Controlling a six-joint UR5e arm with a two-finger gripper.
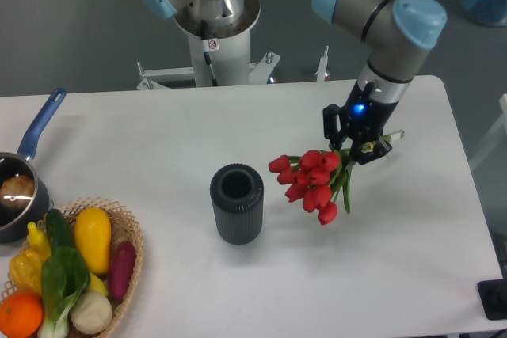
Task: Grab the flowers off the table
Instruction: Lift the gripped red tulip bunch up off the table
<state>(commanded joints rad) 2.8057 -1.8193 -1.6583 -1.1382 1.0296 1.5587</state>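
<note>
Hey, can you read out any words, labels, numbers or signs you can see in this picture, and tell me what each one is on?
No text can be read here.
Small red-and-white sticker on the white robot pedestal: a round prohibition-type sign, too small to make out.
The gripper shows only a blue light, no lettering.
The flowers, dark vase, basket and pot bear no visible writing.
</note>
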